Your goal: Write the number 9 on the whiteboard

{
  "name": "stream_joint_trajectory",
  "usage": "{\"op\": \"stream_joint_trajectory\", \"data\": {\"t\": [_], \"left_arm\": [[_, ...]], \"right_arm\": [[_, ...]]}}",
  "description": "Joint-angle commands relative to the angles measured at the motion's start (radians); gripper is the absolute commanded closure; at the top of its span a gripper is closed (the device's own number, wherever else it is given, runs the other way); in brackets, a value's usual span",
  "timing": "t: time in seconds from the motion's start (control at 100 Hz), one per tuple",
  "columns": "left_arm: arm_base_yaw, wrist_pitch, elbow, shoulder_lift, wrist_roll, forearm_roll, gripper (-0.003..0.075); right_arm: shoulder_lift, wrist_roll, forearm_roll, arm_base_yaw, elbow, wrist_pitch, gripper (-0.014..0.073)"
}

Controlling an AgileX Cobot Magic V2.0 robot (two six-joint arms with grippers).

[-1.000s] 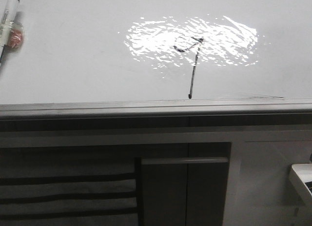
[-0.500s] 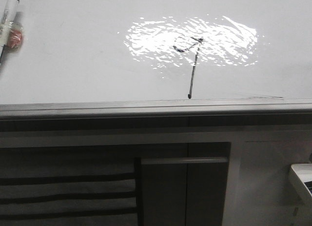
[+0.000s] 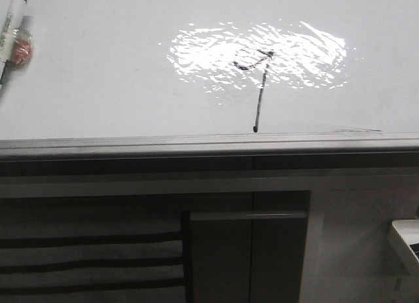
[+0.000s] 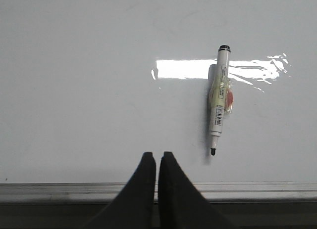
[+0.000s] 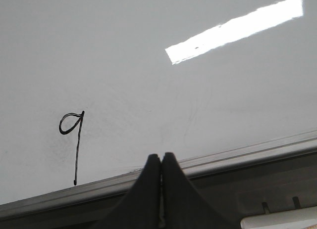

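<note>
We see the number 9 drawn on the whiteboard, its loop in the glare patch and its stem running down to the near edge strip. The marker lies uncapped on the board at far left, well apart from the digit. Our left gripper and right gripper both have their fingers pressed together, holding nothing, near the board's front edge. The risks we judge from here: an arm sweeping low could smear the fresh ink, or nudge the loose marker so that it rolls and leaves a stray mark.
</note>
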Motion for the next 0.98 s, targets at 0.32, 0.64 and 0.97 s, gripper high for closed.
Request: {"op": "stream_joint_trajectory", "data": {"t": [0.32,0.64,0.97], "left_arm": [[0.003,-0.084,0.030,-0.023,-0.001,-0.001,0.0741],[0.003,-0.084,0.030,-0.023,-0.001,-0.001,0.0741],[0.003,-0.084,0.030,-0.023,-0.001,-0.001,0.0741]], "right_arm": [[-0.017,-0.230,0.001,-0.006,0.028,-0.088,0.0666],[-0.017,-0.336,0.008,-0.006,0.028,-0.088,0.0666],[-0.017,-0.336,0.008,-0.006,0.028,-0.088,0.0666]]}}
